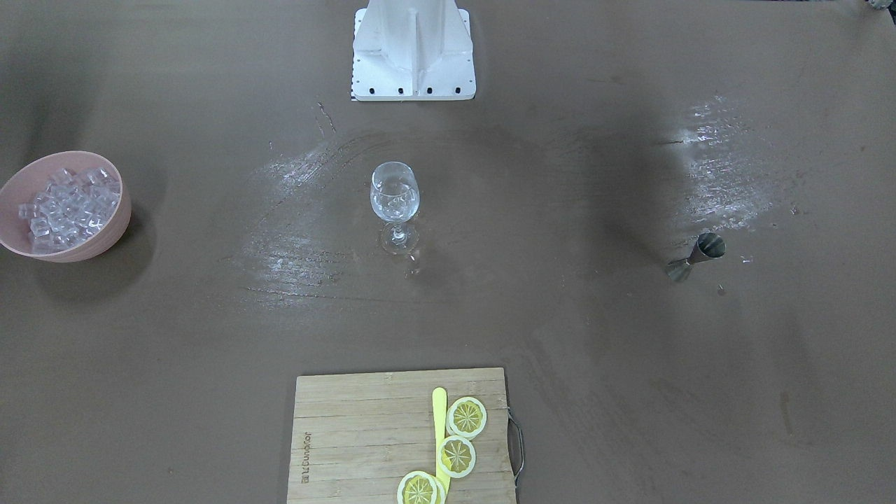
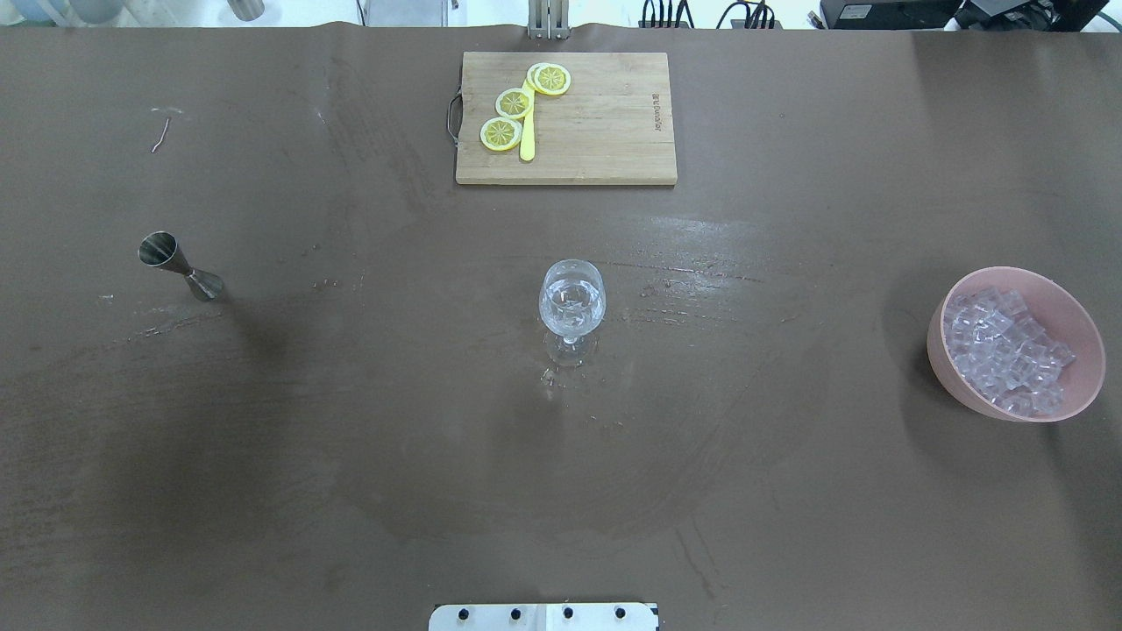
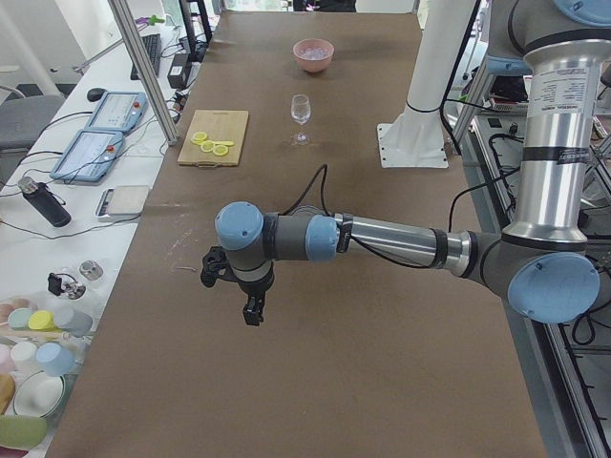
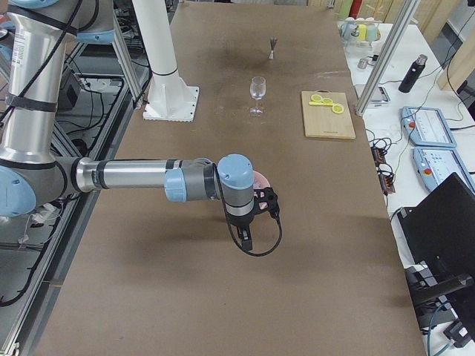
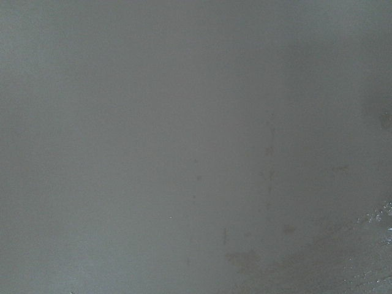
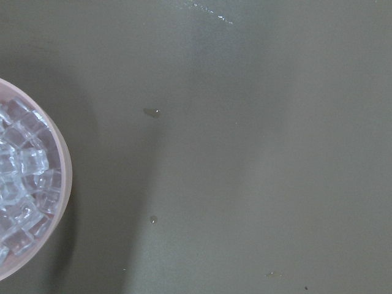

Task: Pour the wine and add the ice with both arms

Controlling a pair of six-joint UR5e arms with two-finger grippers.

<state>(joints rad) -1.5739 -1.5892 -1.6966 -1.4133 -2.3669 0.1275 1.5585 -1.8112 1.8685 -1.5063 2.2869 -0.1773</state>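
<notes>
Filling a pink bowl (image 2: 942, 364) near the end of the bench (image 2: 351, 438) on the robot's right, the ice (image 2: 1008, 350) lies as a heap of small clear cubes that reaches close to the rim. The right wrist view catches the bowl's edge and some of the cubes at its left side, with bare bench beside them.

The wine glass (image 2: 571, 302) stands upright at mid-bench, straight out from the white base (image 1: 413, 52), well apart from the bowl. A few clear cubes seem to sit in it. A steel jigger (image 2: 180, 267) stands upright towards the robot's left end, well apart from the glass. At the far edge lies a wooden cutting board (image 2: 605, 131) with three lemon slices (image 2: 514, 102) and a yellow utensil (image 2: 527, 140) on it.

The right arm (image 4: 141, 176) reaches out level over the bench, and the right gripper (image 4: 247, 239) points down close to the bowl, which is partly hidden behind the wrist. The left arm (image 3: 401, 243) reaches out likewise at the other end, its left gripper (image 3: 250, 310) pointing down over bare bench. Both grippers show in side views only, so I cannot tell whether either is open or closed.
</notes>
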